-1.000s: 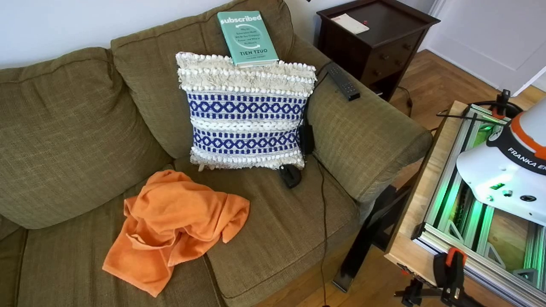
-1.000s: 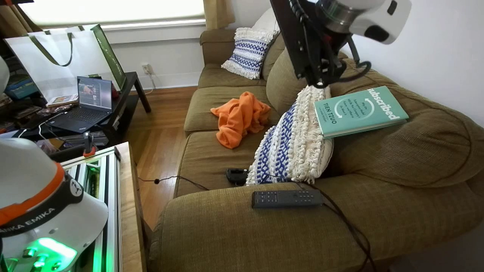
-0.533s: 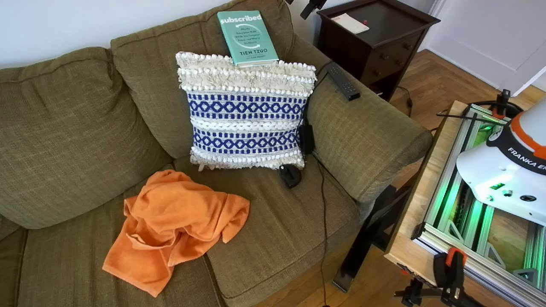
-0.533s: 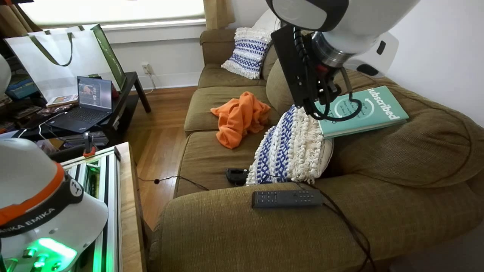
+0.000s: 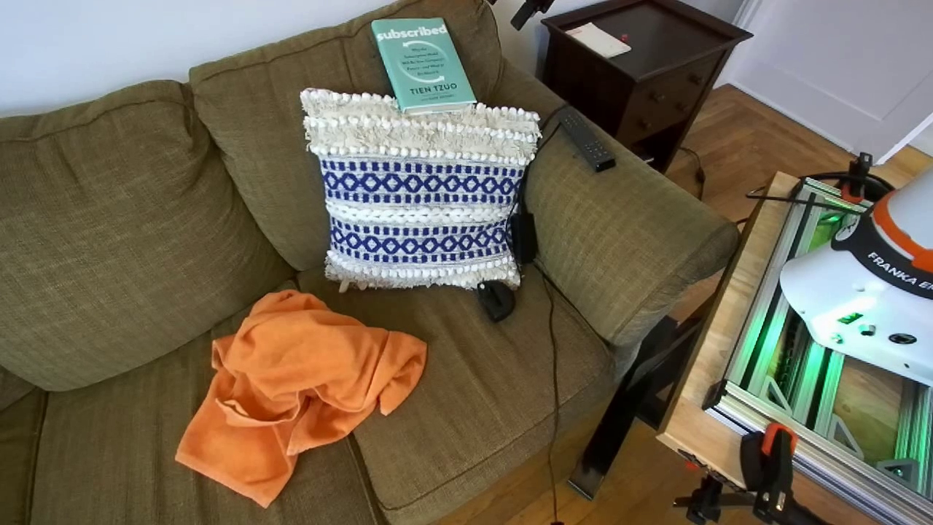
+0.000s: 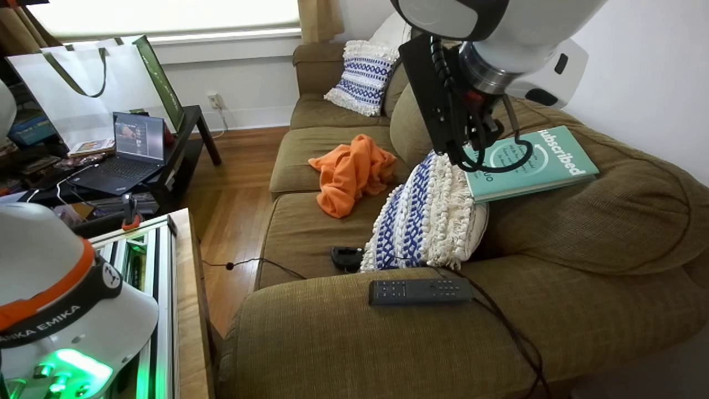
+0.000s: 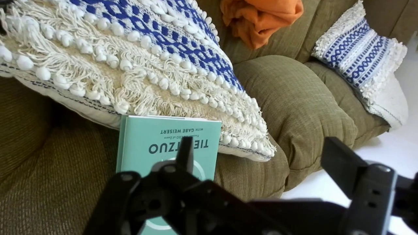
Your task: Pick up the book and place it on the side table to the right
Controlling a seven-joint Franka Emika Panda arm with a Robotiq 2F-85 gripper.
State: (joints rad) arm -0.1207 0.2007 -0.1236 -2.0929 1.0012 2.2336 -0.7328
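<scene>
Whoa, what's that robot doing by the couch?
A robot arm hangs above the couch, with its claw open near the green book. It isn't holding anything yet: the book lies on the couch's back cushion, at the top edge of the patterned pillow. The job is to put it on the dark side table, which has a white paper on it.

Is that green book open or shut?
Shut: in an exterior view, the book shows its whole front cover, no inside pages.
</scene>
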